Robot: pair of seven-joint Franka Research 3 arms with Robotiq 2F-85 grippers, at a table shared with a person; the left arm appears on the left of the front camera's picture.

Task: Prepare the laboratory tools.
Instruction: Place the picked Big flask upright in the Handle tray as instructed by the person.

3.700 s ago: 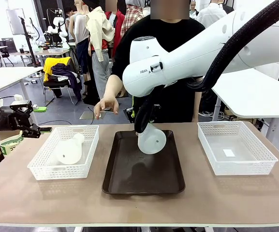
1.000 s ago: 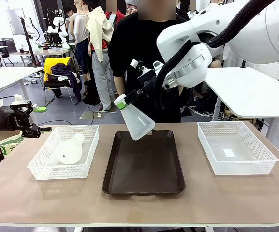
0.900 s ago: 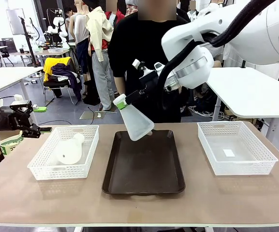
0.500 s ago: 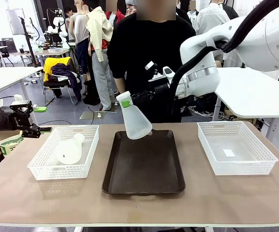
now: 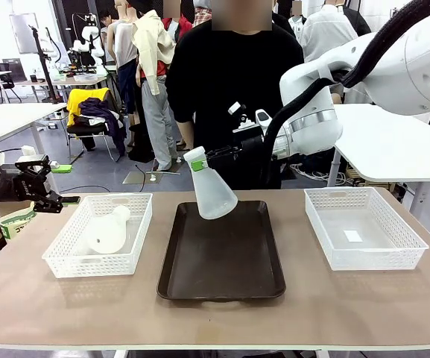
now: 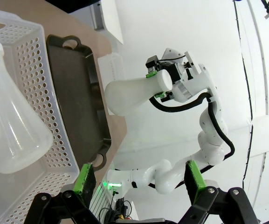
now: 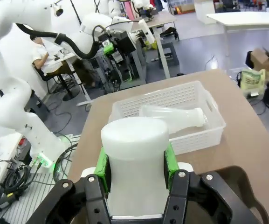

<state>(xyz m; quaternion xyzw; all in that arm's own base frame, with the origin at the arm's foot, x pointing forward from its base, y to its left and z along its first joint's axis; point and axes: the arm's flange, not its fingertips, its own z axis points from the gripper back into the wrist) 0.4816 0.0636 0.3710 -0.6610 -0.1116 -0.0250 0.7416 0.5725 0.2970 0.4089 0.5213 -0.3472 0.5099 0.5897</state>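
Your left fingers (image 6: 85, 179) stood spread and empty, one flask (image 5: 106, 233) lying ahead of them in the white basket (image 5: 65, 261). Your right fingers (image 7: 101, 170) pinched the second flask (image 5: 213, 195) by its neck, base tilted below them over the tray (image 5: 222, 287). Mid-carry, apparently; next calls for lowering it upright, then releasing.

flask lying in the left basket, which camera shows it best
Left wrist view: the lying flask is close and large in the basket, neck to base. Front view shows it small through the open top. Right wrist view shows it farther off, beyond the held flask.
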